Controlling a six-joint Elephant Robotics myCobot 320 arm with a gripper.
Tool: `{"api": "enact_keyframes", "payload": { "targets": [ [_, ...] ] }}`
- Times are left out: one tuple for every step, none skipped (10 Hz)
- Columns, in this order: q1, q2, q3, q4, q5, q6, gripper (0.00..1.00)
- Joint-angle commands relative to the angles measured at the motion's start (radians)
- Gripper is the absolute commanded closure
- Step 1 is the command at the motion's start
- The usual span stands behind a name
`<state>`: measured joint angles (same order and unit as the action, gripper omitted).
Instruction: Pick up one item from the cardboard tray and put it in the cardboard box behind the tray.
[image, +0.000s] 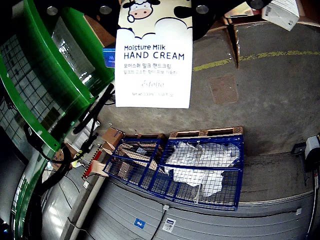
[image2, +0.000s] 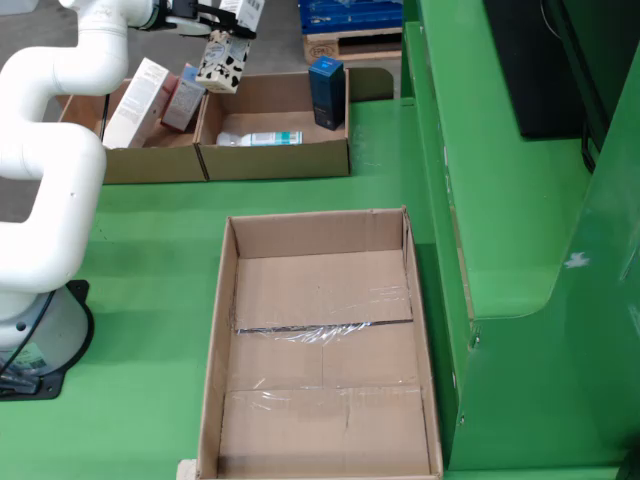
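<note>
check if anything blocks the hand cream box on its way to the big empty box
Nothing visible does. In the fixed view the claw holds the hand cream box lifted above the tray. Only bare green table lies between the tray and the open, empty big box.

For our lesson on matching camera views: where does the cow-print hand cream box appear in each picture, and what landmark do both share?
View that rides on the pincer: the hand cream box fills the top centre, label facing the camera.
View from the side: the same box hangs at top left, above the cardboard tray.
Shared landmark: the blue wire crate on its pallet.
</note>
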<state>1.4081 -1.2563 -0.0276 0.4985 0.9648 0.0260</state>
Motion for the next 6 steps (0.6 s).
{"api": "enact_keyframes", "payload": {
  "targets": [
    [-0.058,0.037,0.028,0.014,-0.011,0.026,1.0],
    [-0.058,0.037,0.028,0.014,-0.011,0.026,1.0],
    [-0.084,0.023,0.028,0.014,-0.011,0.031,1.0],
    [-0.084,0.023,0.028,0.014,-0.011,0.03,1.0],
    [-0.098,0.012,0.028,0.014,-0.011,0.038,1.0],
    [-0.098,0.012,0.028,0.014,-0.011,0.038,1.0]
  ]
}}
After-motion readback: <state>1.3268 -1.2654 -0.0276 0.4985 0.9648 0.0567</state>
